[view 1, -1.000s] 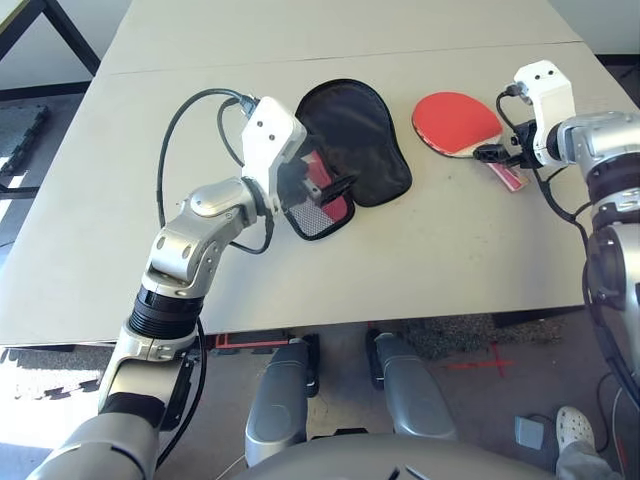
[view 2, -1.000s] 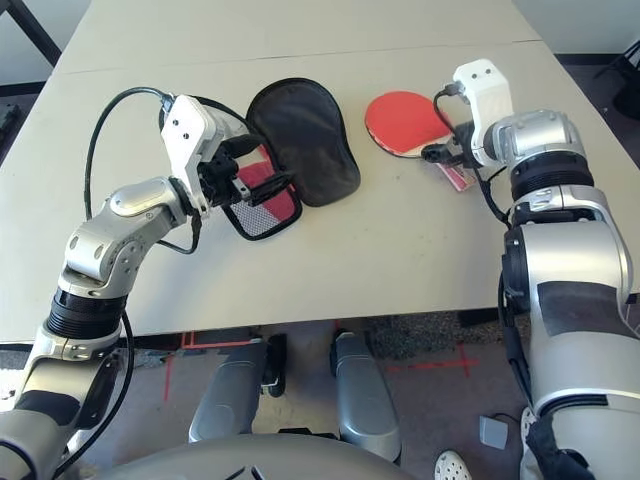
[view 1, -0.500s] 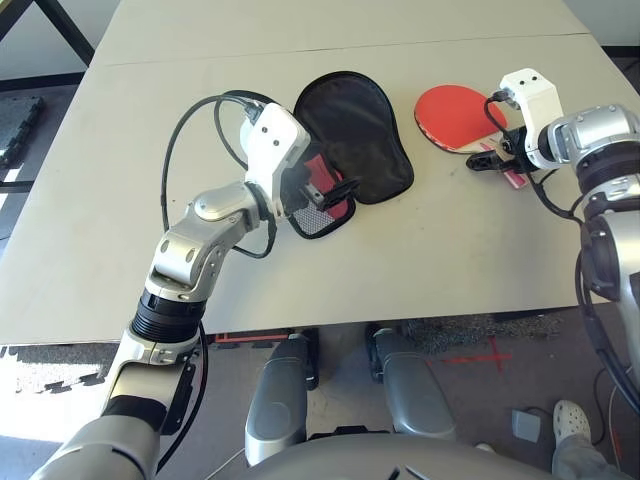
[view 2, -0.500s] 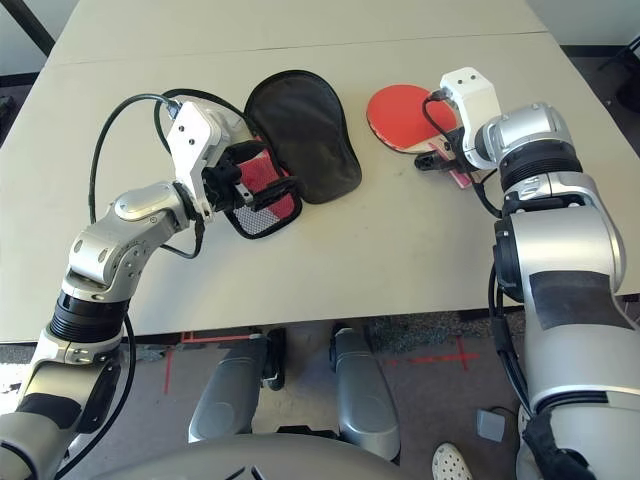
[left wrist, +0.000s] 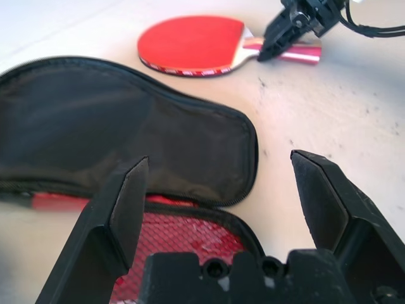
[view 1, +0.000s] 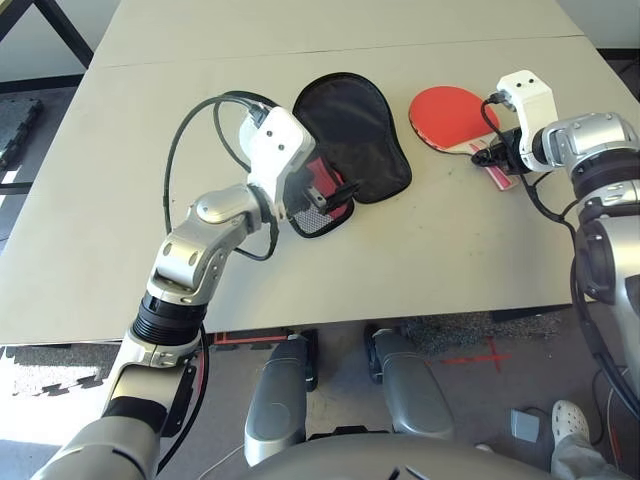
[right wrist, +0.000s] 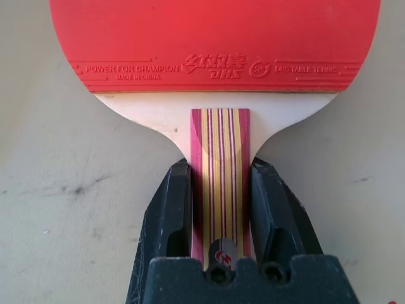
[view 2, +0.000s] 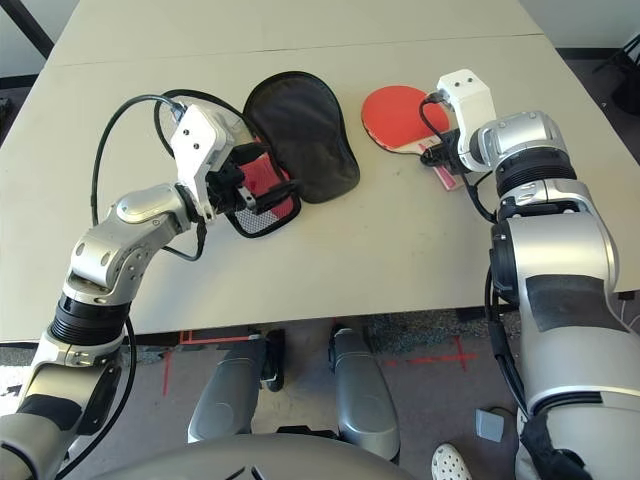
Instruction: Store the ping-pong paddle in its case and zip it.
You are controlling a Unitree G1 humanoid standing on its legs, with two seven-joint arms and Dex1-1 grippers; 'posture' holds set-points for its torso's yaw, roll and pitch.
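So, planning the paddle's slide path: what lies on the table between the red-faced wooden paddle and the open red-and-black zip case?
Nothing: bare table separates paddle from case in the left eye view.

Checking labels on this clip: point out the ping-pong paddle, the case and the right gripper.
ping-pong paddle [view 1: 448,113]: left eye view, on its red face.
case [view 1: 352,135]: left eye view, on the open flap's black lining.
right gripper [right wrist: 221,209]: right wrist view, midway between its fingertips at the handle.

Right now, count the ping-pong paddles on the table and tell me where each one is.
1. The ping-pong paddle lies flat on the table, right of the open case, its handle between the right gripper's fingers.
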